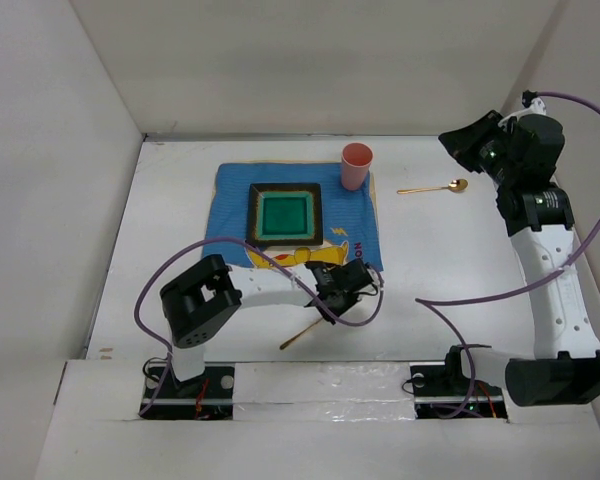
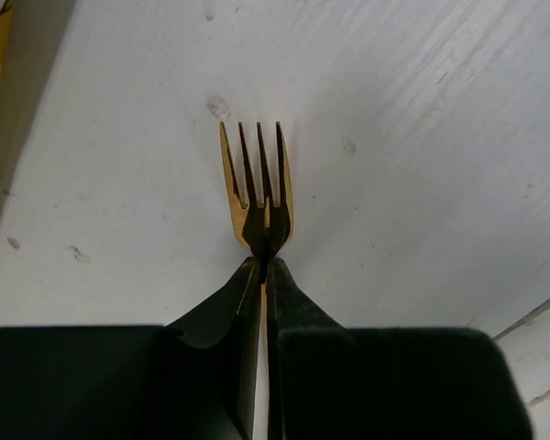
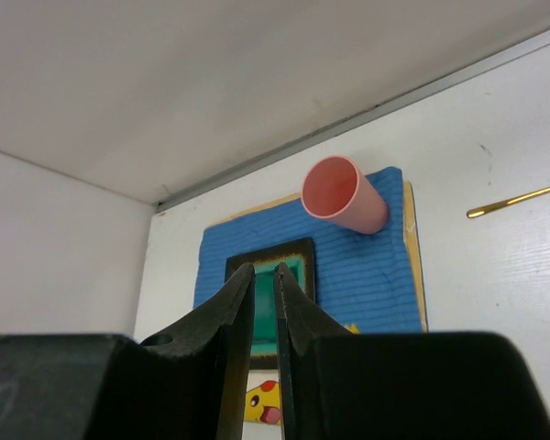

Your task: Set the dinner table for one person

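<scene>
Matte white dinner table [image 1: 460,250]. Cloth mat [image 1: 232,200] in finely ribbed blue, edged in tan and printed with a yellow cartoon figure with red and black details. Orange marks near one corner may be lettering, too small to read. The square plate [image 1: 284,214] shows an emerald-green centre inside a dark brown-black rim. The cup [image 1: 356,165] is salmon pink. The spoon [image 1: 435,187] and fork [image 2: 259,188] gleam gold. The left gripper [image 2: 262,264] and right gripper [image 3: 264,270] are black, the arms [image 1: 558,290] white with black joints, and the cables [image 1: 570,95] purple.
</scene>
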